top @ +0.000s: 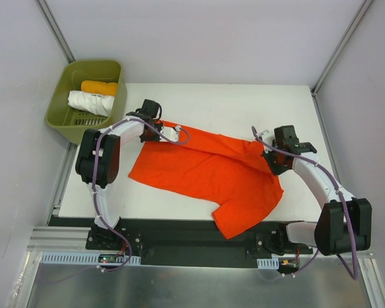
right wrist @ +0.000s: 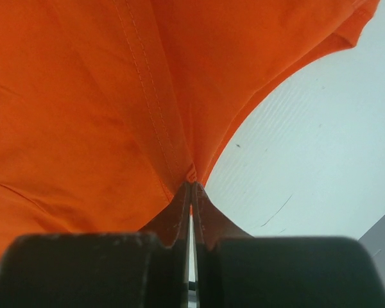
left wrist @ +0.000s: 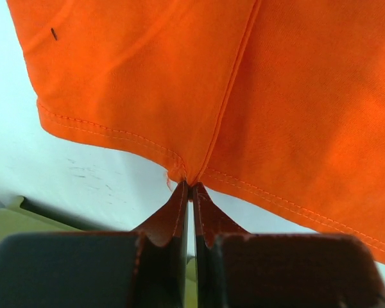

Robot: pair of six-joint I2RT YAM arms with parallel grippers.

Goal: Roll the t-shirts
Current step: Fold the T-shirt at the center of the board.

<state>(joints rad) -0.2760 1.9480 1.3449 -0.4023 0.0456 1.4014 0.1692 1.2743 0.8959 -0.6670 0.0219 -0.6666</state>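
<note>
The white table (top: 212, 102) carries the t-shirt (top: 205, 173), lying crumpled across its middle with one sleeve trailing toward 6 o'clock; the cloth looks thin, light and limp, likely to sag and wrinkle between holds, so stitched hems and corners seem the surest grip. The green basket (top: 59, 122) sits at 10 o'clock; the left gripper (left wrist: 190, 186), at the shirt's 11 o'clock corner, and the right gripper (right wrist: 191, 186), at its 2 o'clock edge, each have jaws pressed together, pinching the hem.

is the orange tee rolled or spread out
Spread, not rolled: the t-shirt lies open, rumpled, on the table, its edges pinched by left tool and right tool.
</note>
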